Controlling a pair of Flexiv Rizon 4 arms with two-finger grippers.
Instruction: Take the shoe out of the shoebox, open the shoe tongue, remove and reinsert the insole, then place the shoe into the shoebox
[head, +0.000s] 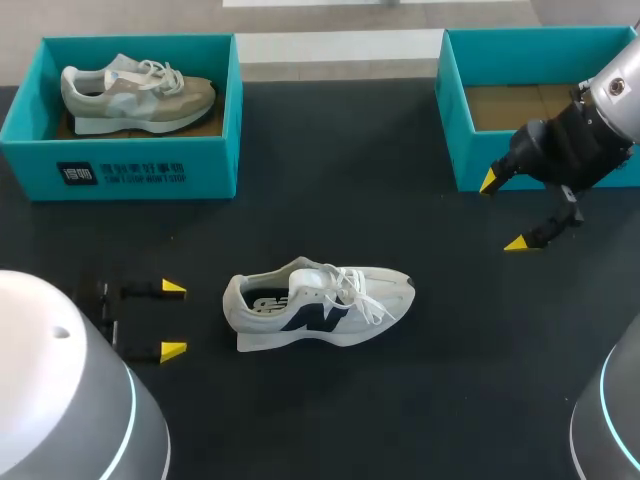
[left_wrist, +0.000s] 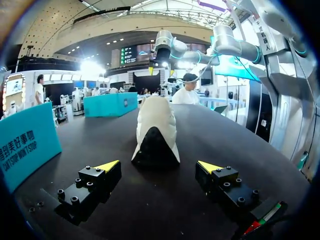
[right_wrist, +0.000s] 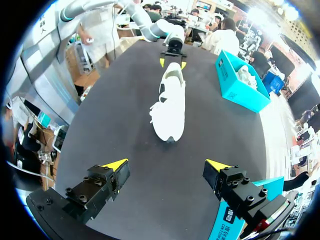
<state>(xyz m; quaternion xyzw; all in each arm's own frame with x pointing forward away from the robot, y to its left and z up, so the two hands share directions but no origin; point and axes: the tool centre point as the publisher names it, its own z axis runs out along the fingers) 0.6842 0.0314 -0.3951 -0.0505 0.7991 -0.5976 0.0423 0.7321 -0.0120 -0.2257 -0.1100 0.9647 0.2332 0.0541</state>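
A white sneaker with a dark logo (head: 320, 305) stands upright on its sole in the middle of the black table, toe to the right. My left gripper (head: 172, 319) stands open just left of its heel, with the heel (left_wrist: 155, 130) straight ahead of the fingers and apart from them. My right gripper (head: 503, 212) hangs open near the front left corner of the empty teal shoebox (head: 455, 110). In the right wrist view the sneaker (right_wrist: 170, 105) lies ahead of that gripper (right_wrist: 167, 165), toe nearest. Neither gripper touches anything.
A second teal shoebox (head: 120, 165) at the back left holds a grey and beige sneaker (head: 135, 95). Its wall (left_wrist: 25, 145) is well back from my left gripper (left_wrist: 159, 166).
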